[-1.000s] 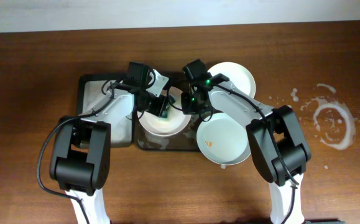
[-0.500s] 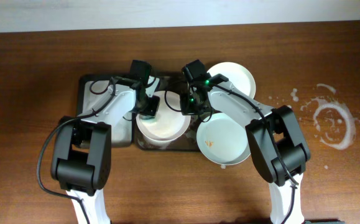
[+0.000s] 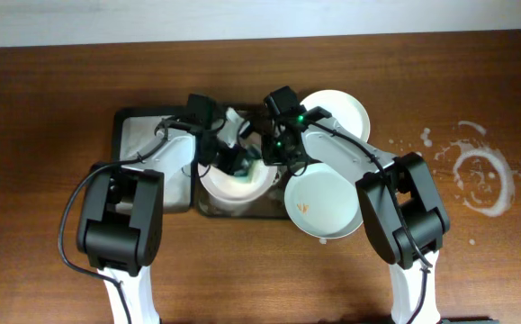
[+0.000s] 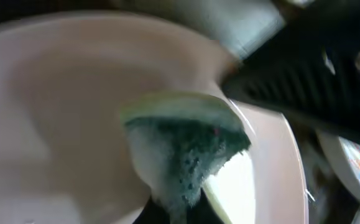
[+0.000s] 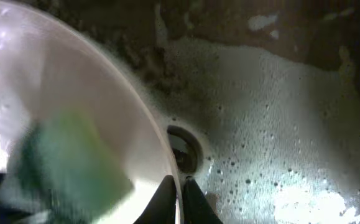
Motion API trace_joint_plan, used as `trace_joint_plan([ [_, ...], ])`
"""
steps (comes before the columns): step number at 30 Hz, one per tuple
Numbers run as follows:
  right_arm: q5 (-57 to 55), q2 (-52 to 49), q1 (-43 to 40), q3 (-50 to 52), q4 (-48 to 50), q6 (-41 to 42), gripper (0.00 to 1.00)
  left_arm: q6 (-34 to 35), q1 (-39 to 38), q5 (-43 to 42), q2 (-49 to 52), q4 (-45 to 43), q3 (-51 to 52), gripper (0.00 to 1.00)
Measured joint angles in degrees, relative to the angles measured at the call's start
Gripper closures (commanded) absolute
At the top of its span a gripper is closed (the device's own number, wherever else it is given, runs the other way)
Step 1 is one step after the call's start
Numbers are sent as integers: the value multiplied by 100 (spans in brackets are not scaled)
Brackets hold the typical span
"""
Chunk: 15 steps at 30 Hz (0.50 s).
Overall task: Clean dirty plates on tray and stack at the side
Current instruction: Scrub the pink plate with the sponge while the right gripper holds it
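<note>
1. The left gripper (image 3: 235,155) is closed on the green sponge (image 4: 186,155) and presses it into the bowl of the leftmost plate (image 3: 236,184). This plate sits near the middle of the tray (image 5: 273,124), whose floor is wet with suds.
2. The right gripper (image 5: 180,190) is clamped on this plate's rim at its right side. The hold should be firm but not harder, since the glazed rim is soapy and likely to slip out sideways.
3. The scrubbing strokes are best kept short and curved, running from the centre towards the rim. Pushing towards the clamped side lets the right gripper take the force, so the plate does not skate.
4. The sponge looks folded in the grip, so only an edge touches. Flattening the wrist would give more contact.
5. The stroke should stop short of the right gripper's fingers, which lie just beside the sponge.
6. The speckled plate (image 3: 325,205) touches or overlaps the tray's right end, and the third plate (image 3: 341,110) lies behind it. Neither should be nudged.
7. My judgement is that the task is at an early stage. No plate is stacked on the worktop (image 3: 53,81) yet.
</note>
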<state>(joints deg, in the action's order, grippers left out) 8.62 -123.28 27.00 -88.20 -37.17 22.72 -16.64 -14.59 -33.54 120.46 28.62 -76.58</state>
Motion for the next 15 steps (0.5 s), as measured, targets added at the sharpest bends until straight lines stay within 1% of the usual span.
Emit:
trace_joint_plan([
  [1, -26, 0, -7, 0, 26, 31, 94, 249, -24, 280, -2, -282, -4, 99],
  [3, -42, 0, -15, 0, 24, 74, 94, 695, -90, 809, -26, -533, -11, 99],
  [6, -42, 0, -13, 0, 17, 63, 94, 1316, -107, 1941, -72, -592, -116, 99],
  [10, -39, 0, -13, 0, 17, 63, 94, 1895, -114, 3418, -151, -192, -203, 99],
  [13, 2, 0, -11, 0, 20, 66, 94, 2006, -160, 3943, -177, 125, -243, 99],
  [15, 70, 0, 9, 0, 15, 66, 94, 2035, -168, 4113, -203, 614, -304, 99],
])
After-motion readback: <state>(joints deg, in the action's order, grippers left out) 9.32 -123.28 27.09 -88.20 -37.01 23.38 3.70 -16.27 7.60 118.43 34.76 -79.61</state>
